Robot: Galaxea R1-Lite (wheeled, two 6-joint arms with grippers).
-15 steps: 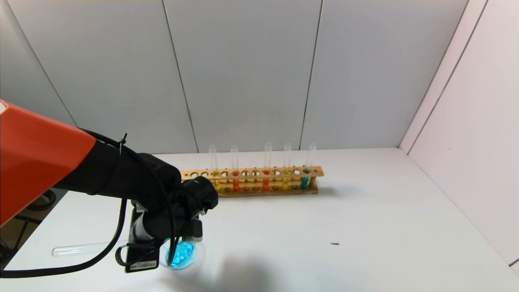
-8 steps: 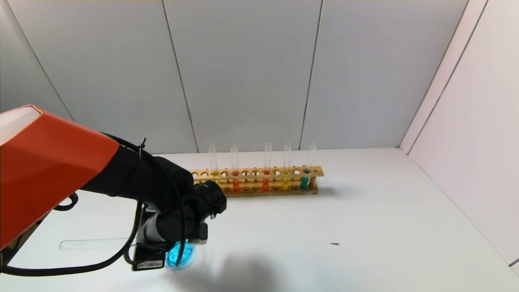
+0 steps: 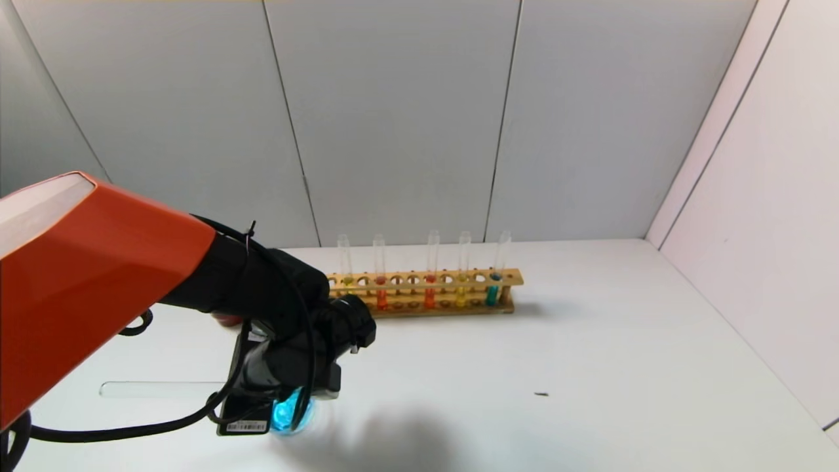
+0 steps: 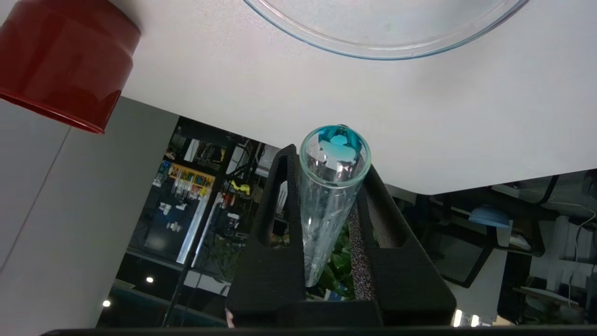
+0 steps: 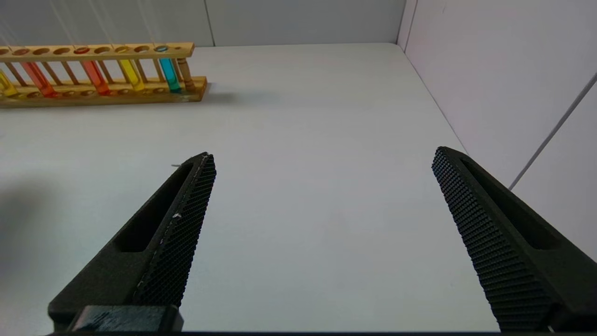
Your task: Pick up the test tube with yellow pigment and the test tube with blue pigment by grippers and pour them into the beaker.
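- Blue-pigment test tube (image 4: pixel 333 186) is clamped in the left claw (image 4: pixel 326 224), over the beaker (image 3: pixel 292 414) near the table's (image 3: pixel 590 367) front-left.
- Pouring looks under way; next, tip further.
- Right claw (image 5: pixel 322 233) gapes wide, empty, over the table's right side.

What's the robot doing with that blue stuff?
The left gripper is shut on a test tube with blue pigment, held over the beaker at the front of the white table. Blue colour already shows in the beaker. The held tube's clear end sticks out over the table beside it. Five more tubes stand in the wooden rack farther back. The right gripper hangs open over bare table, holding nothing.
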